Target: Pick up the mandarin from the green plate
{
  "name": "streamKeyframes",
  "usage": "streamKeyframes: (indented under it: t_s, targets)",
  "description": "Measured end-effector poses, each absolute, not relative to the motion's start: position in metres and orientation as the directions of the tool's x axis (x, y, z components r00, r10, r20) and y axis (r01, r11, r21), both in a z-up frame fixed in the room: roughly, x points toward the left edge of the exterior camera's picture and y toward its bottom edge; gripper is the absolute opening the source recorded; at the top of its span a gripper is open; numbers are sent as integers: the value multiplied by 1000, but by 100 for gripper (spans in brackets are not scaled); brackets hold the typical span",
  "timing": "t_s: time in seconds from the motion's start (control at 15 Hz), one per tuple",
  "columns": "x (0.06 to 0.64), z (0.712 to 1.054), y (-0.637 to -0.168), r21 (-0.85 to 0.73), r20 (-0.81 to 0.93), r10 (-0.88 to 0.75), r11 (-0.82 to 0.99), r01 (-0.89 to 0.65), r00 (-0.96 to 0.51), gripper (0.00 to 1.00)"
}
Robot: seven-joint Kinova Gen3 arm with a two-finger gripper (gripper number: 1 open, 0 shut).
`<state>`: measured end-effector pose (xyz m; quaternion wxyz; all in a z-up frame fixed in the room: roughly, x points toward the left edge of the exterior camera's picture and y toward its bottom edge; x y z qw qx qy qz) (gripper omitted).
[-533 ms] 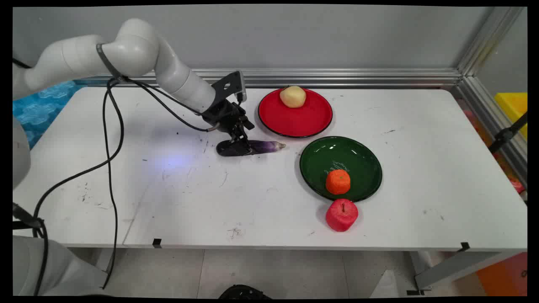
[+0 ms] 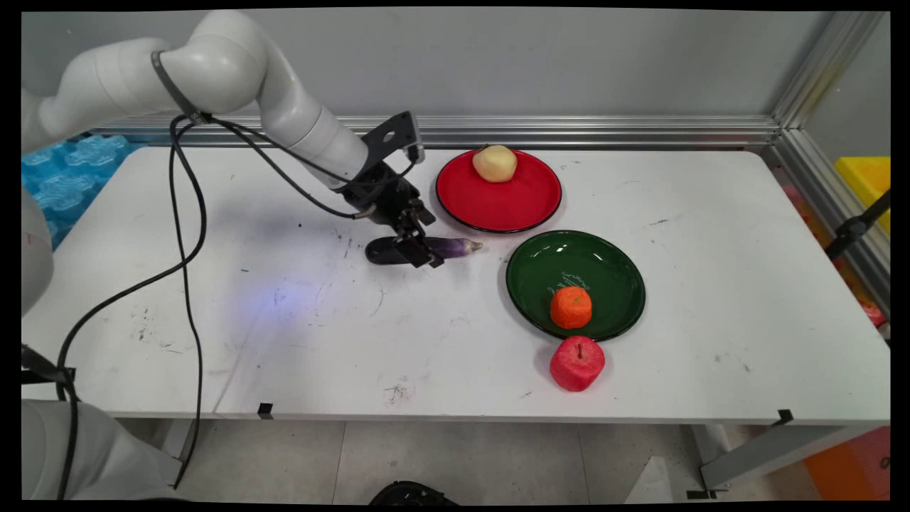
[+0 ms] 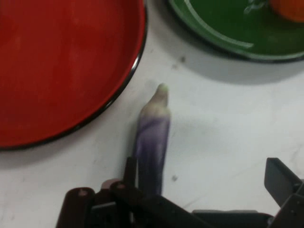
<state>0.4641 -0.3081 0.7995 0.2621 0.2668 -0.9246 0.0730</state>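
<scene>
Gripper (image 2: 419, 254) wide open over eggplant (image 2: 455, 247) (one finger beside it), nothing held, by red plate (image 3: 57, 71)

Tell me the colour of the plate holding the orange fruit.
Green plate; the main view shows it best.

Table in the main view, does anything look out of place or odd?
Mildly. The apple sits on the bare table against the green plate's rim, and the eggplant lies flat beside the red plate, while orange and potato sit on plates. No spills or damage.
</scene>
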Motion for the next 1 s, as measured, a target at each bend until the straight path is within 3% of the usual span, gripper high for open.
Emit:
streamKeyframes:
  t_s: [0.47, 1.0]
  targets:
    - [406, 819, -304, -28, 552, -346, 902, -431, -759, 100]
    - [347, 813, -299, -50, 610, -294, 912, -407, -736, 100]
